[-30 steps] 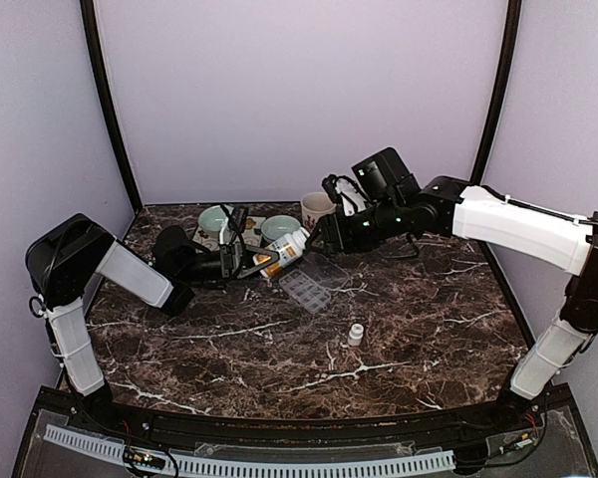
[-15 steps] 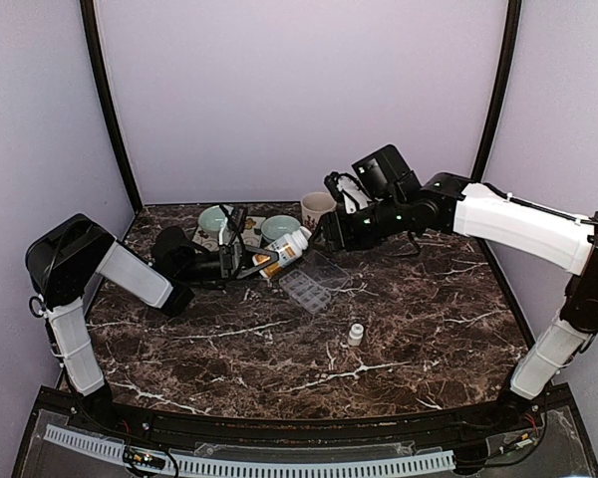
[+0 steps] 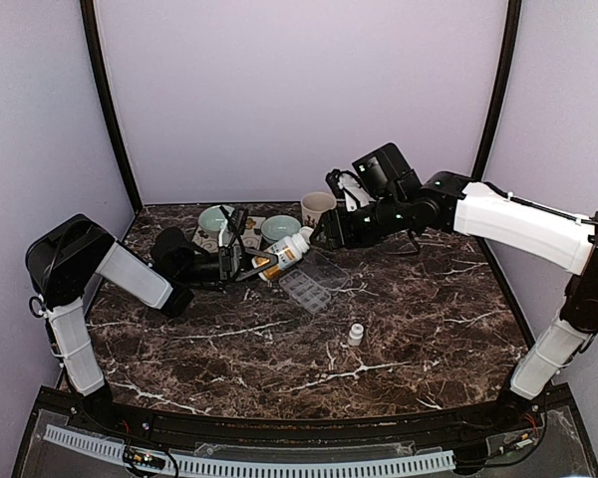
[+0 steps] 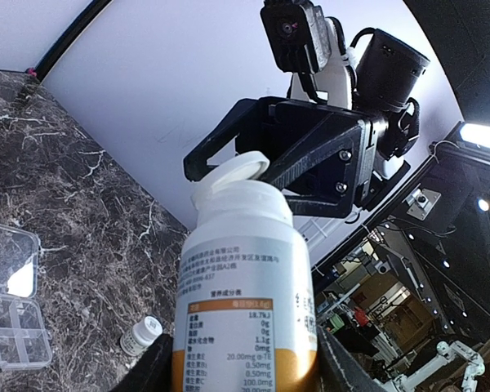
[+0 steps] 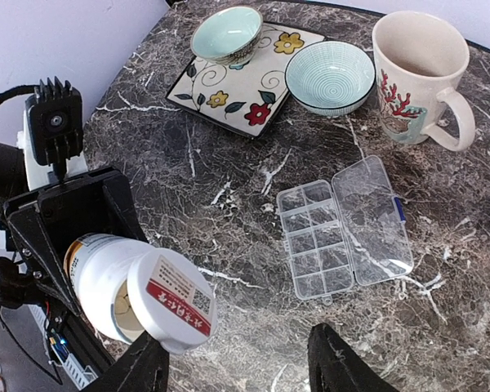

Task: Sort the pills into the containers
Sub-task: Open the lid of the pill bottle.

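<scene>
A dark marble table is carrying everything. The left arm and the right arm are reaching in from opposite sides and meeting near the back middle, which only the overhead camera is showing whole.

A flowered plate is lying at the back with a pale green bowl sitting on it. A striped bowl and a mug are standing beside it. The right wrist camera is showing these clearly, while the left wrist camera is missing them altogether.

The organiser box is lying open on the table, lid folded flat, in front of the mug and just below the two grippers. Its compartments are reading best from the right wrist.

The left gripper is clamping a white bottle with an orange band, holding it tipped toward the right arm. The cap is sitting tilted on the neck. The right gripper is hovering at the cap with its fingers spread wide, gripping nothing. The left wrist camera is showing it just behind the cap.

A small white vial is standing alone nearer the front.
</scene>
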`<state>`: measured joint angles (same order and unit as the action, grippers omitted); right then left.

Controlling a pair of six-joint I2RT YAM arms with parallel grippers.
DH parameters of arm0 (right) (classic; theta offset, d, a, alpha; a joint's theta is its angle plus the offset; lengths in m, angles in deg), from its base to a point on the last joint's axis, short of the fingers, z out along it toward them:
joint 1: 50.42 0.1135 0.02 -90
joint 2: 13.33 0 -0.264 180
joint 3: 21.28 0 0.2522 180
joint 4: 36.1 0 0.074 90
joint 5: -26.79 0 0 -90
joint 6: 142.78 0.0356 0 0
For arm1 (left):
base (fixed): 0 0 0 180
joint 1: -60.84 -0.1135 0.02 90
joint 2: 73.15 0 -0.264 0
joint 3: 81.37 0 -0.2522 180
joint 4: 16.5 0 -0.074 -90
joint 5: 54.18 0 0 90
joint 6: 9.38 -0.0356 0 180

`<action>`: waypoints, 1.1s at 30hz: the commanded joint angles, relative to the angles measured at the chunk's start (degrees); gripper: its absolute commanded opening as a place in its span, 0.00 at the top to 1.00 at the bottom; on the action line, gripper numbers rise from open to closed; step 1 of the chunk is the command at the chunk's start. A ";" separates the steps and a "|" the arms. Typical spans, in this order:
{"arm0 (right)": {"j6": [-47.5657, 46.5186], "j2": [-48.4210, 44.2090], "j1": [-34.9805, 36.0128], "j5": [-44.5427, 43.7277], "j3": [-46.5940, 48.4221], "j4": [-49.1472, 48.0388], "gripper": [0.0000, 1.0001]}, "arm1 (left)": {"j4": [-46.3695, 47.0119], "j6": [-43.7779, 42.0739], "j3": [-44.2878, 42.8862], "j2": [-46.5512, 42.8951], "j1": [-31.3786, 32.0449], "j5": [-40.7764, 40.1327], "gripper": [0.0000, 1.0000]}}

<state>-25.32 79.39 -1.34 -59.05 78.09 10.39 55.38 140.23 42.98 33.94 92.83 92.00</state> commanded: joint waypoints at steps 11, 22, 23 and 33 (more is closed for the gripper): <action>0.02 0.90 -1.22 -1.19 1.92 -1.17 0.43 | 4.82 1.18 0.84 -0.91 -0.34 1.59 0.88; 0.64 1.12 -2.03 -0.59 1.94 -2.35 0.44 | 6.48 2.21 1.02 -0.79 -0.38 2.46 0.88; 0.70 1.14 -2.11 -0.48 2.06 -2.47 0.45 | 6.59 2.32 1.04 -0.83 -0.42 2.54 0.88; 1.00 1.90 -2.48 0.03 3.37 -3.02 0.45 | 7.52 3.29 0.59 -0.74 -0.35 3.35 0.88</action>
<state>-24.68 80.31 -3.38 -59.37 79.36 9.58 59.25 142.88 43.37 33.94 92.83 93.97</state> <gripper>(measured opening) 0.547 0.513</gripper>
